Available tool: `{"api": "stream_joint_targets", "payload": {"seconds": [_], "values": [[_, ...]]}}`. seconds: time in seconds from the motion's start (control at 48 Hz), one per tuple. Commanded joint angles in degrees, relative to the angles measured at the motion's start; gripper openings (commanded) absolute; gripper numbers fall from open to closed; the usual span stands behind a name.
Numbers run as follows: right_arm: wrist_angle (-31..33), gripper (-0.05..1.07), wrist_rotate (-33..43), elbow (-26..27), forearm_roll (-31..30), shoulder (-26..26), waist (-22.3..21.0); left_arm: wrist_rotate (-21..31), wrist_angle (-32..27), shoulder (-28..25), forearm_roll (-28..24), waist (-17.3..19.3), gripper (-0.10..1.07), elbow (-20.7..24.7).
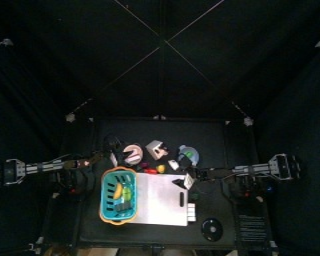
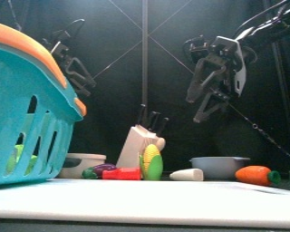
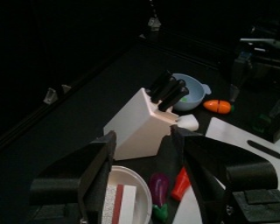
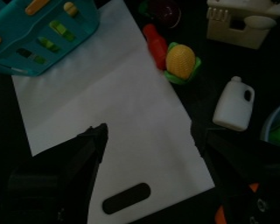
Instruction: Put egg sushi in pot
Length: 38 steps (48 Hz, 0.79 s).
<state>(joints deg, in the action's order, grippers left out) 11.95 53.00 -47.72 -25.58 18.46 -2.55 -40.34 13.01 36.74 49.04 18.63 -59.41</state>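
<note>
While the left gripper (image 3: pixel 149 175) hung above the desk (image 3: pixel 95 96) with its jaws spread wide and nothing between them, no grasp had begun. Just beneath it lay the pot (image 3: pixel 136 197), with an eggplant (image 3: pixel 160 186) and a red piece (image 3: pixel 181 182) close beside its rim. Further out stood the knife block (image 3: pixel 140 124), a pale bottle (image 3: pixel 187 122) near its foot, then a grey bowl (image 3: pixel 192 87) and a carrot (image 3: pixel 219 106). In the front view the pot (image 2: pixel 81 164) sat low behind the basket (image 2: pixel 26 109).

The right gripper (image 4: pixel 149 153) rested over the white board (image 4: pixel 101 101), its jaws likewise apart and empty.

The egg sushi could not be picked out with certainty. Yellow pieces lay in the basket (image 4: pixel 43 35), and it was probably among them, though they were too small to tell.

To do this step well, the left gripper should probably find the sushi first and keep its jaws wide. It should come straight down over the piece with the jaws across its narrow sides. It should close gently, since a small smooth toy may squirt out. It should also clear the basket's wall and the knife handles on the way to the pot.
</note>
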Motion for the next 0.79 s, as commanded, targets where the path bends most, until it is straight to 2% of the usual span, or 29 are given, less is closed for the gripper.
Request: {"api": "stream_joint_targets", "payload": {"seconds": [0.0,0.167,0.333,0.542,0.771], "values": [[-0.3,1.04,-0.1,1.4,-0.1,0.6,-0.4,0.0,0.9,-0.1,-1.9,-1.9,0.88,2.5],[-0.3,1.04,-0.3,1.8,-0.9,0.5,-0.7,1.2,5.2,-0.4,-9.8,-5.6,0.88,3.7],[-0.3,1.04,0.1,1.8,-1.5,0.5,-0.9,4.6,10.2,-2.6,-10.1,-7.4,0.89,3.5],[-0.3,1.04,0.3,1.9,-1.5,0.5,-0.8,4.7,10.0,-6.8,-10.5,-8.3,0.89,3.8],[0.7,1.04,0.1,2.0,-1.5,1.3,-0.5,4.7,9.9,-8.5,-10.4,-9.3,0.89,4.9]]}}
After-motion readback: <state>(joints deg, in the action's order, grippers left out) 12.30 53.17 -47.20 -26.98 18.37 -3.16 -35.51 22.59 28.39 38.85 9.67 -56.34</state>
